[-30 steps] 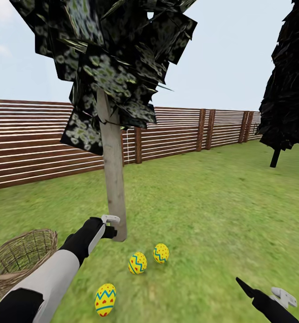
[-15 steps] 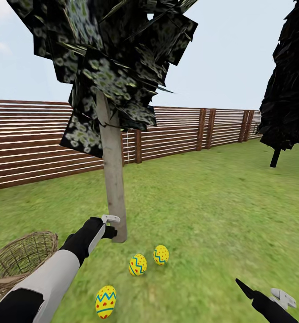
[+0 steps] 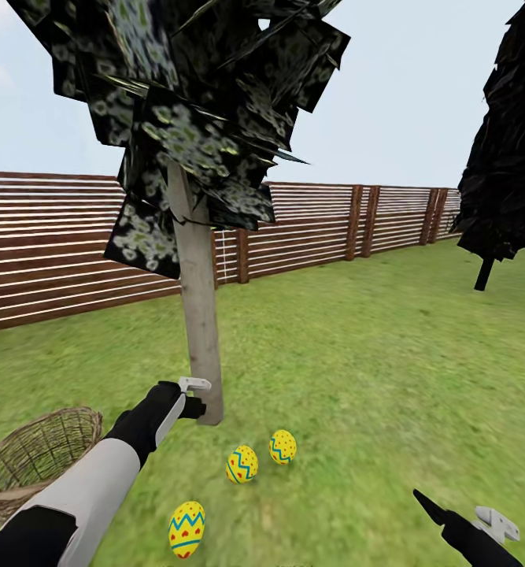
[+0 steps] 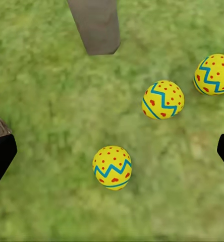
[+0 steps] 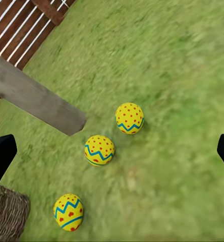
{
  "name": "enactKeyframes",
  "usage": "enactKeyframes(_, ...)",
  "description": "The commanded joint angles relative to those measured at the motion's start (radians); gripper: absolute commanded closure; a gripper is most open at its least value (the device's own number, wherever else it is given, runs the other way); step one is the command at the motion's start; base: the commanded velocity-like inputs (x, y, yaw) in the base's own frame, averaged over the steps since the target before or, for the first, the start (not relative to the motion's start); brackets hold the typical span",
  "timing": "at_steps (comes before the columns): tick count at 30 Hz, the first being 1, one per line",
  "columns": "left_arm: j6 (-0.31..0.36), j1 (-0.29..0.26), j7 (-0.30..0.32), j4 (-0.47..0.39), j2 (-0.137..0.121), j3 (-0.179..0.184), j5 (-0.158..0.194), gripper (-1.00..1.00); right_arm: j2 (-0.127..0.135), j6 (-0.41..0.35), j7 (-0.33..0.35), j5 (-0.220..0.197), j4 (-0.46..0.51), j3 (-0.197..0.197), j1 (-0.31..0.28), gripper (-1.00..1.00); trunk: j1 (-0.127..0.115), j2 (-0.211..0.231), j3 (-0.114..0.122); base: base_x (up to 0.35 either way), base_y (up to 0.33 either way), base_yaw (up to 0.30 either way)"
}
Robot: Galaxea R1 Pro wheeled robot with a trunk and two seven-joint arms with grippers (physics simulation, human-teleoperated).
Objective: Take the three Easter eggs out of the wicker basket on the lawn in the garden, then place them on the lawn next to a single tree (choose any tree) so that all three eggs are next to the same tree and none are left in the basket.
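Observation:
Three yellow Easter eggs with red dots and blue zigzags lie on the lawn [image 3: 356, 378] near the foot of the tree [image 3: 199, 331] with the pale trunk. One egg [image 3: 282, 446] is nearest the trunk, a second egg [image 3: 242, 464] is beside it, and the third egg [image 3: 186, 529] lies closer to me. The wicker basket [image 3: 38, 457] stands at the left, and what I see of its inside holds no egg. My left gripper [image 3: 193, 394] hovers open by the trunk's base, above the eggs [image 4: 112, 167]. My right gripper [image 3: 467, 524] hangs open at the lower right, and its wrist view looks down on the eggs [image 5: 99, 149].
A brown slatted fence [image 3: 309, 228] bounds the garden behind the tree. An all-black tree [image 3: 502, 157] stands at the far right. Open grass stretches to the right of the eggs and toward the fence.
The head camera has shifted very slightly. The eggs, the basket and both arms stay where they were.

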State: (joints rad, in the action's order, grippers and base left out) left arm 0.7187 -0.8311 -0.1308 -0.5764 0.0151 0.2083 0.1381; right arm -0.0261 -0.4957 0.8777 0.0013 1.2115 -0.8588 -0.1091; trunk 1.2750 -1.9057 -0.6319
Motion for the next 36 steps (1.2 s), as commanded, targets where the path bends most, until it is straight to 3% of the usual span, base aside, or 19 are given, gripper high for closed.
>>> enactKeyframes(1, 0.004, -0.001, -0.009, -0.001, -0.001, 0.005, 0.011, -1.00, -0.001, -0.008, 0.005, 0.000, 0.000, -0.003, -0.001, -1.00, -0.004, 0.007, 0.000, 0.000, 0.000, 0.000)
enactKeyframes(14, 0.004, -0.001, -0.009, -0.001, -0.001, 0.005, 0.011, -1.00, 0.000, -0.007, 0.004, 0.000, -0.014, -0.002, -0.001, -1.00, -0.054, 0.098, 0.022, 0.000, 0.000, 0.000)
enactKeyframes(36, 0.004, -0.001, -0.010, -0.001, -0.001, 0.005, 0.011, -1.00, -0.001, -0.006, 0.005, 0.002, -0.015, -0.003, -0.001, -1.00, -0.138, 0.252, 0.089, 0.000, 0.000, 0.000)
